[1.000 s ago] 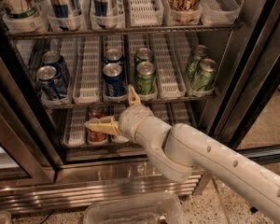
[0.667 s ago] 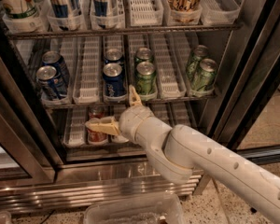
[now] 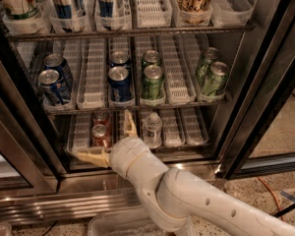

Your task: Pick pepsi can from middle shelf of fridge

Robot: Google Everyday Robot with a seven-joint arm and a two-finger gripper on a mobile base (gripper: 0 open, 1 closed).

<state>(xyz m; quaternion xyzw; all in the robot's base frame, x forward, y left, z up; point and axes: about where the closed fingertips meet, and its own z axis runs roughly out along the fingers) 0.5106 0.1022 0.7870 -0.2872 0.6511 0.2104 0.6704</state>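
The fridge stands open. Its middle shelf carries white lane trays. A blue pepsi can stands at the front of the centre lane with another behind it. Two more blue cans stand in the left lane. My gripper is open wide and empty. One finger points left and the other points up, just under the shelf's front edge. The gripper is below the centre pepsi can, in front of the lower shelf.
Green cans stand right of the pepsi can, with two more further right. Small red cans and a clear bottle sit on the lower shelf. Tall cups and cans fill the top shelf. A clear bin lies on the floor.
My gripper has dropped down and to the left, away from the middle shelf's front edge. It is still open. The cans have not moved.
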